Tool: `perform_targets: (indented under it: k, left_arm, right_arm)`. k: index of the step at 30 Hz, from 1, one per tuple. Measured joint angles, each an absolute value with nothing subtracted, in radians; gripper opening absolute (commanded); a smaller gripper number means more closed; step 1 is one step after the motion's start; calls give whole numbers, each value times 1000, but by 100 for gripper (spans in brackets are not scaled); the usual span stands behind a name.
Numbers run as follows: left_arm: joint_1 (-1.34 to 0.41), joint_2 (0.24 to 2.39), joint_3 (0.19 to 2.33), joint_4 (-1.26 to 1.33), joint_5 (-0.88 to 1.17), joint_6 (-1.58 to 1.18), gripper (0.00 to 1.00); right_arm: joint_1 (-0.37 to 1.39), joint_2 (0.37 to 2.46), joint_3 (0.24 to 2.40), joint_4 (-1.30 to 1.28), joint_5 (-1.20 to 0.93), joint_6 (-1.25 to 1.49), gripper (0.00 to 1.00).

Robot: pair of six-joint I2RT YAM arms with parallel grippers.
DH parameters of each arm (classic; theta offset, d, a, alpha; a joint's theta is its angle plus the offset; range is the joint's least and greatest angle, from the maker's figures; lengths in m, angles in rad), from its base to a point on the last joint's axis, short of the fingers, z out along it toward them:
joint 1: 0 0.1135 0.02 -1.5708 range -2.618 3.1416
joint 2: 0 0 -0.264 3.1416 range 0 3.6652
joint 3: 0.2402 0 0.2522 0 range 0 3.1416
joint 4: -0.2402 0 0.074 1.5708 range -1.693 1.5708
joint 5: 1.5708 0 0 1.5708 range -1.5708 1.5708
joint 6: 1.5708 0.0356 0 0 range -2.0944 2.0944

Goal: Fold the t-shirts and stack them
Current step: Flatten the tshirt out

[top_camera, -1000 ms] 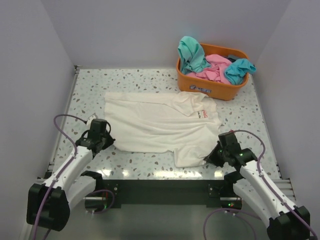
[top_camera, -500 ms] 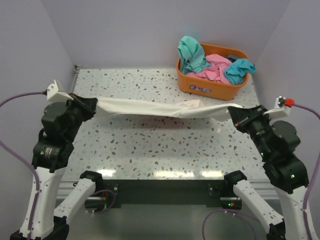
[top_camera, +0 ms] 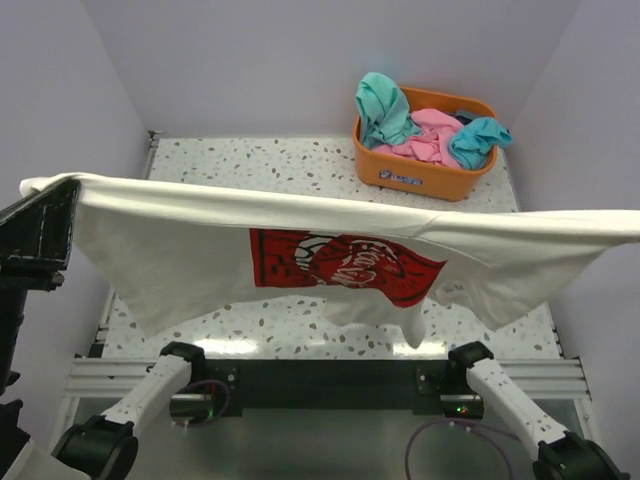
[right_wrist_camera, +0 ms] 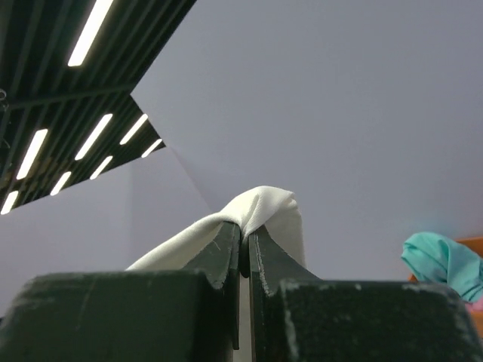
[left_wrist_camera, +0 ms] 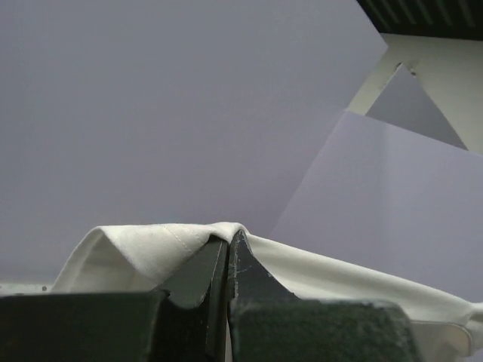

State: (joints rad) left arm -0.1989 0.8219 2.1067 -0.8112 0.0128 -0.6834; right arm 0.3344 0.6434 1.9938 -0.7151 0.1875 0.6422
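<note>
A: Your cream-white t-shirt (top_camera: 180, 240) hangs in the air above the speckled table (top_camera: 260, 160), stretched wide from the left edge of the top view to the right edge. Its red print (top_camera: 340, 262) faces the overhead camera, and the lower cloth sags towards the near side of the table.

B: Your left gripper (left_wrist_camera: 229, 243) is pinched tight on it. In the left wrist view the two dark fingers meet, with a fold of cream hem caught at their tips and draped over both sides.

A: The same goes for your right gripper (right_wrist_camera: 245, 232). Its fingers are pressed together, and a bunched corner of the shirt pokes out above the tips.

B: From above you see your left gripper (top_camera: 40, 235) at the left edge, under the cloth's corner. The right gripper lies outside that view.

A: Your other shirts sit in the orange basket (top_camera: 425, 180) at the far right corner of the table, behind the raised shirt. A teal t-shirt (top_camera: 380, 105) drapes over the left rim, a pink t-shirt (top_camera: 430, 135) lies in the middle, and a second teal t-shirt (top_camera: 478, 140) is at the right.
</note>
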Motion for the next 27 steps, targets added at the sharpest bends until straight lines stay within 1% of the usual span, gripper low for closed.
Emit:
perform_targets:
  k: [2, 4, 8, 11, 14, 17, 20, 22, 24, 27]
  left_arm:
    - [-199, 818, 2146, -812, 35, -683, 0]
    - [-199, 815, 2135, -812, 45, -683, 0]
    - [-199, 817, 1995, -801, 43, -683, 0]
    - [-199, 826, 1802, -772, 5, -676, 0]
    - [-199, 858, 1610, -731, -64, -669, 0]
    - [-199, 924, 1409, -656, -145, -667, 0]
    - [-194, 1041, 1231, -540, -196, -658, 0]
    - [-185, 1156, 1150, -463, -205, -650, 0]
    - [-168, 1283, 1119, -401, -204, -643, 0]
    - [-130, 1535, 1126, -274, -174, -639, 0]
  right_arm:
    - [333, 665, 2056, -715, 187, 621, 0]
    - [333, 682, 2071, -720, 191, 603, 0]
    - [333, 740, 2061, -727, 221, 556, 0]
    - [334, 798, 1962, -665, 253, 517, 0]
    - [334, 867, 1792, -561, 294, 472, 0]
    - [334, 986, 1625, -469, 319, 422, 0]
    - [334, 1135, 1503, -379, 322, 382, 0]
    - [324, 1246, 1435, -331, 310, 368, 0]
    - [296, 1351, 1393, -292, 263, 366, 0]
    - [239, 1499, 1379, -244, 202, 385, 0]
